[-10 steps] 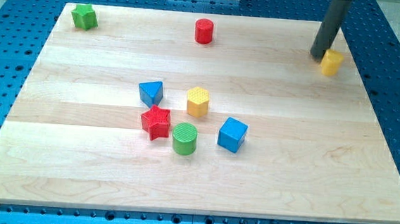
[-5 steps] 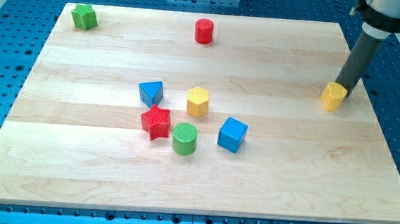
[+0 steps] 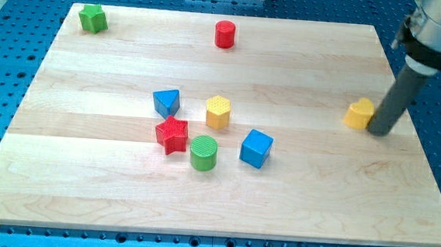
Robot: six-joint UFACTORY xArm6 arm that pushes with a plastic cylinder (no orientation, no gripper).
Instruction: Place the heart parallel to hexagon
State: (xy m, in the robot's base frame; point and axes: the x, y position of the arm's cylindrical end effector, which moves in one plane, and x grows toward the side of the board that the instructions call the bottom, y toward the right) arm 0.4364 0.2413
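Observation:
The yellow heart block (image 3: pixel 358 114) lies near the board's right edge, about level with the yellow hexagon block (image 3: pixel 218 112), which stands near the board's middle. My tip (image 3: pixel 377 131) rests on the board right beside the heart, on its right and slightly lower side, touching or almost touching it. The dark rod rises from there toward the view's top right.
A blue triangle (image 3: pixel 167 102), red star (image 3: pixel 172 134), green cylinder (image 3: pixel 203 153) and blue cube (image 3: pixel 256 148) cluster around the hexagon. A red cylinder (image 3: pixel 225 33) stands at the top middle, a green star (image 3: pixel 93 18) at the top left. The wooden board (image 3: pixel 83 192) lies on a blue perforated table.
The heart has slid down the view along the right side, then a little left. My tip moved from its upper left to its right side.

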